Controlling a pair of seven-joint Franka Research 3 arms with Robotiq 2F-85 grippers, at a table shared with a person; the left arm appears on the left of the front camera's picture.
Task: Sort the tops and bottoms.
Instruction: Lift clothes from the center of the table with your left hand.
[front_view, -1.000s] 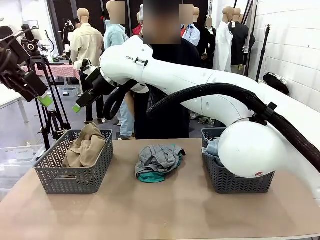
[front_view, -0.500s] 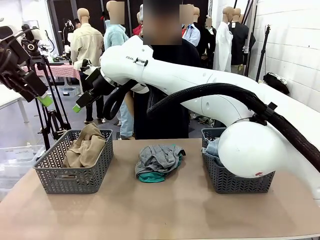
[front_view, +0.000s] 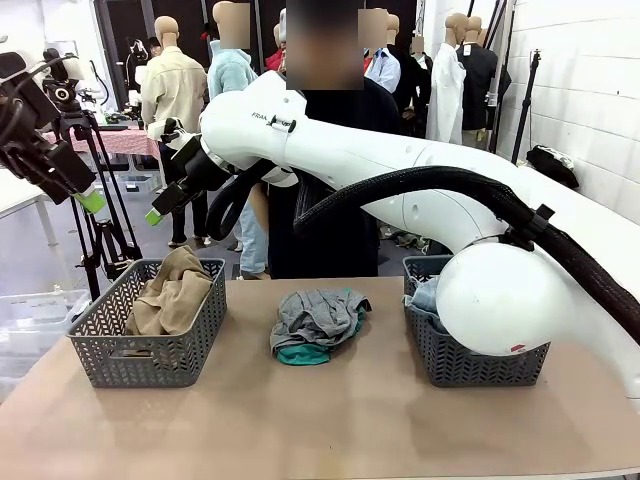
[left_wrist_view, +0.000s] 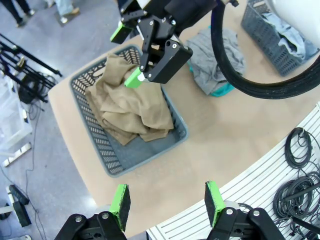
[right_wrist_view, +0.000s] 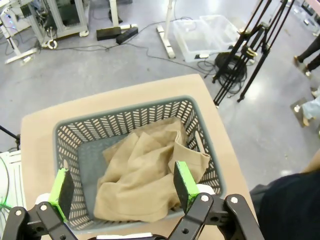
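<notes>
High over the left end of the table (front_view: 300, 430), left gripper (left_wrist_view: 167, 199) and right gripper (right_wrist_view: 123, 184) gape wide, empty; the tan top (front_view: 172, 295) lies in a basket (front_view: 150, 355) at nine o'clock from the grey top (front_view: 318, 312).

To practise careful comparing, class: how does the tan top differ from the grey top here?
The tan top lies inside the left basket; the grey top lies on the bare table, in no basket. The tan top has its basket to itself; the grey top sits on a teal top. Both are crumpled.
</notes>
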